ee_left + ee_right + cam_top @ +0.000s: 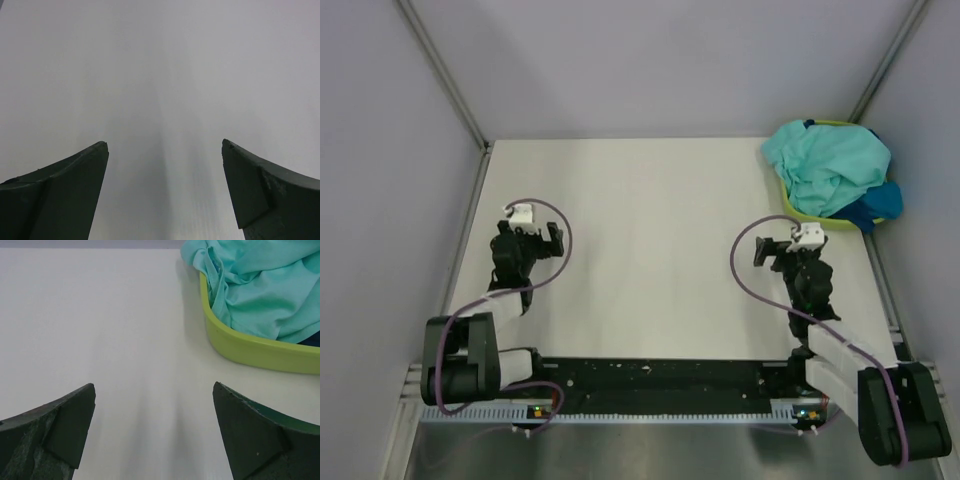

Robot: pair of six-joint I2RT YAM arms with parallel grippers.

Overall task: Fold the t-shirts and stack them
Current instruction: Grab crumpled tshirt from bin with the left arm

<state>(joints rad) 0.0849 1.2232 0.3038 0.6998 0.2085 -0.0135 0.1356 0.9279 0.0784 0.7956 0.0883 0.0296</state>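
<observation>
White table (650, 200) bears a lime tub (800, 213). A mint tee (828, 165) is heaped in the tub and spills over its rim, with a blue tee (882, 203) under it at the tub's right side. The right gripper (154, 386) is near the tub, to its near left, jaws spread and empty. The left gripper (164, 143) is well apart from the tub, likewise spread, holding nothing.

Mint t-shirt (260, 285) heaped in lime tub (250, 347), claw (154, 386) spread
</observation>
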